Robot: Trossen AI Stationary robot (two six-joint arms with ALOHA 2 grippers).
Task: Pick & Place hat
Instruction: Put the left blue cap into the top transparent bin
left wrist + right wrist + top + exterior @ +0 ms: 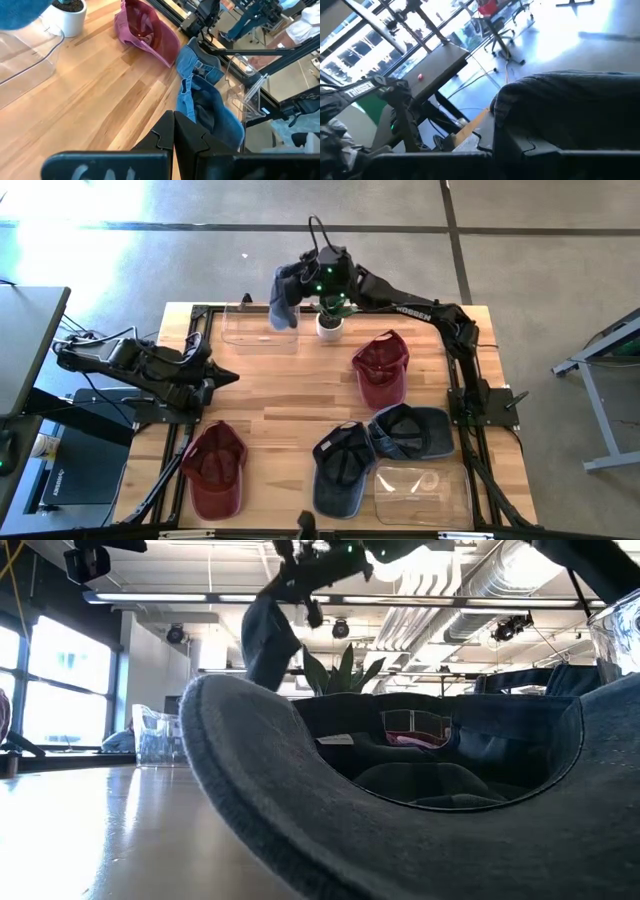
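Blue hat in right claw's clamped fingers above empty clear bin.

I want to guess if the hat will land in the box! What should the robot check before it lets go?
1. Hat held: the right pincer grips the blue denim cap, which hangs off the table. Ok.
2. Above the box: the cap hangs over the right end of the clear plastic bin at the table's far edge. Ok.
3. Bin has room: it looks empty. Ok.
4. Nearby things: the small white pot with a green plant stands right beside the bin. Cannot tell if it is clear.
5. Other arm: the left pincer waits at the table's left side, shut, away from the bin. Ok.
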